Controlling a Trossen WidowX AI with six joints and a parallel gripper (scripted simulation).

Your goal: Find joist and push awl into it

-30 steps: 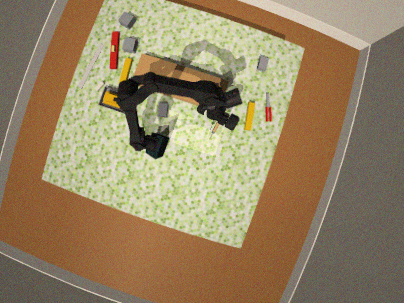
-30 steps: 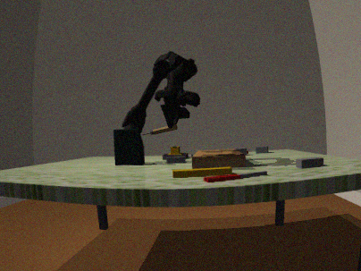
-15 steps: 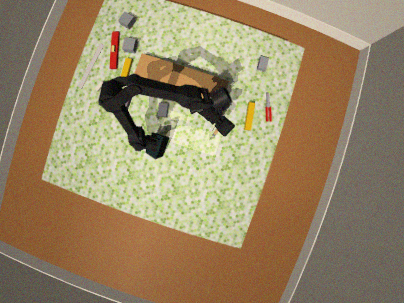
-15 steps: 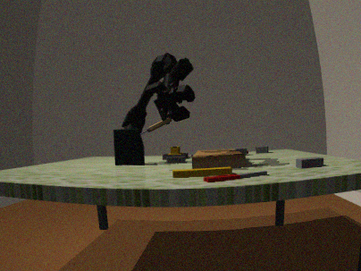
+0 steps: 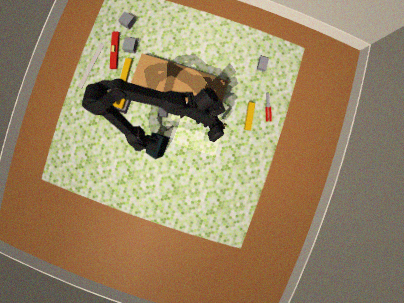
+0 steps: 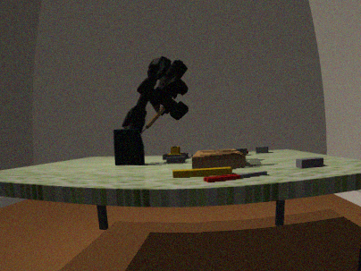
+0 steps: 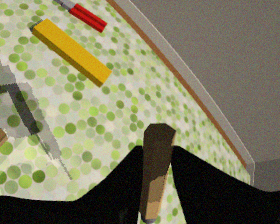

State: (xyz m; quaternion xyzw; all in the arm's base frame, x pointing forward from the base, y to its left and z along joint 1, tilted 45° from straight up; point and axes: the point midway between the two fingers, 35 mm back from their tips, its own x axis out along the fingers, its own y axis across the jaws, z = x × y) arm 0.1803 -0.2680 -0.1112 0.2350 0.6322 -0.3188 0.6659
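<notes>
Awl [image 6: 154, 119] [image 7: 156, 175]: wooden handle clamped between the narrowly parted fingers of the gripper [image 6: 163, 110] [image 7: 156, 152], tilted, above the table [image 6: 152, 196].

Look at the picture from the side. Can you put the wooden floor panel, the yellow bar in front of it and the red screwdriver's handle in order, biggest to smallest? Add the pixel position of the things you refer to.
1. Floor panel [image 5: 167, 72] [image 6: 219, 161]
2. Yellow bar [image 5: 250, 116] [image 6: 202, 173] [image 7: 72, 52]
3. Red handle [image 5: 268, 114] [image 6: 222, 178] [image 7: 88, 18]

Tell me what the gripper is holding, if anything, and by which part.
The gripper holds the awl by its wooden handle; exactly how far along the handle, I cannot tell.
</notes>
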